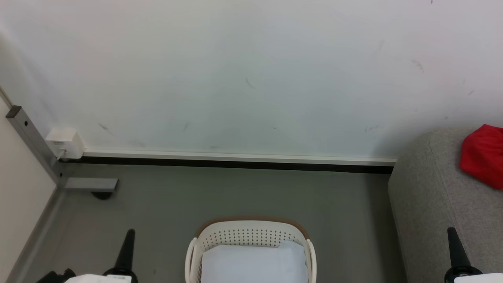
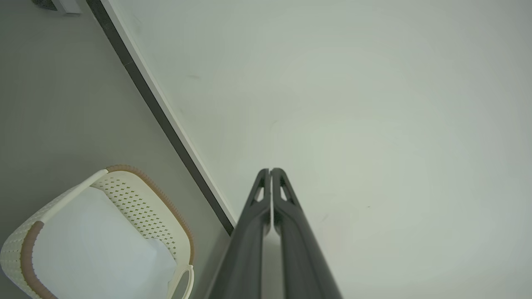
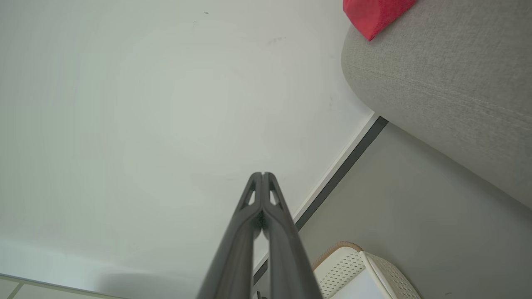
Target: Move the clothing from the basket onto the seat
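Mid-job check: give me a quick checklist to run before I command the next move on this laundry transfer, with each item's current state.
1. Left gripper empty: ok, shut on nothing.
2. Right gripper empty: ok, shut on nothing.
3. Jaws open for a grasp: not ok, both shut.
4. Red clothing on the seat: ok, it lies on top.
5. Basket rid of red garments: cannot tell; a pale cloth lies inside, and the near end is cut off.

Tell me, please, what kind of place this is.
Probably a plain indoor room, set up like a living corner: a grey sofa with red clothing on it, a laundry basket on the grey floor, and a bare white wall.
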`<state>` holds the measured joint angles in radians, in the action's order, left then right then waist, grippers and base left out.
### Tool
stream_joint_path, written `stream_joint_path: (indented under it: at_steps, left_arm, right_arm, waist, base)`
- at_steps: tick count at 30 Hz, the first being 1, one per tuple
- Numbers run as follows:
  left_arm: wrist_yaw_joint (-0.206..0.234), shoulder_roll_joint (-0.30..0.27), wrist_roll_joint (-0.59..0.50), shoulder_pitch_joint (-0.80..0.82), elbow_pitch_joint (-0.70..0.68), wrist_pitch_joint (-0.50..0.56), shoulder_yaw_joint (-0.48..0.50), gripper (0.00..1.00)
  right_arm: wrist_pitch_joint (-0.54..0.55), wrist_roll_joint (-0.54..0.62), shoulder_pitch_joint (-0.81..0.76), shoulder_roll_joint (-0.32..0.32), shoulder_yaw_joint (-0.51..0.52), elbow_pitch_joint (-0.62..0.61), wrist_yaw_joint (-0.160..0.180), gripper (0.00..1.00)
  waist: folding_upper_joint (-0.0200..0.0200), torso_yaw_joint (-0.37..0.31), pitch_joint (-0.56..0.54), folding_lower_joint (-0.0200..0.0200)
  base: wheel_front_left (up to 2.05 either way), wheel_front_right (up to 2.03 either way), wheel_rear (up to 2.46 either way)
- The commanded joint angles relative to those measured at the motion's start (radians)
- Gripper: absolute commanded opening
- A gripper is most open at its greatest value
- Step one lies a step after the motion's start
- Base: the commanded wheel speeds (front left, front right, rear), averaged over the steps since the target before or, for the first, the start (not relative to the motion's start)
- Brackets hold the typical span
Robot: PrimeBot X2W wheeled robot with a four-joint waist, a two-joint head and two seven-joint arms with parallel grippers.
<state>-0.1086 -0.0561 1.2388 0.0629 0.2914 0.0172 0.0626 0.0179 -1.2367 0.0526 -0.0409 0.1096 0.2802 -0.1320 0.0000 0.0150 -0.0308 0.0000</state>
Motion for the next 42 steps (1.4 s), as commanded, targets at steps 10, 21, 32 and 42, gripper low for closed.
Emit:
stream_joint_path:
  at_steps: [10, 21, 32, 42]
  left_arm:
    - [-0.01, -0.001, 0.105, 0.027, -0.02, 0.028, 0.018, 0.0]
    - [-0.015, 0.001, 0.197, 0.034, -0.03, 0.053, 0.03, 0.0]
    - [-0.019, 0.003, 0.275, 0.041, -0.038, 0.072, 0.042, 0.0]
    - [-0.024, 0.004, 0.337, 0.047, -0.044, 0.089, 0.049, 0.0]
  right_arm:
    - [0.025, -0.102, 0.03, -0.012, 0.005, -0.018, 0.002, 0.0]
    - [0.051, -0.193, 0.039, -0.012, 0.005, -0.024, 0.002, 0.0]
    - [0.072, -0.273, 0.05, -0.013, 0.006, -0.031, 0.002, 0.0]
    - [0.089, -0.336, 0.056, -0.013, 0.006, -0.036, 0.002, 0.0]
  waist:
    - [0.0, -0.003, 0.007, 0.0]
    - [0.0, -0.007, 0.015, 0.0]
    - [0.0, -0.01, 0.023, 0.0]
    - [0.0, -0.013, 0.029, 0.0]
  base:
    - [0.0, 0.0, 0.0]
    - [0.0, 0.0, 0.0]
    - [0.0, 0.0, 0.0]
    - [0.0, 0.0, 0.0]
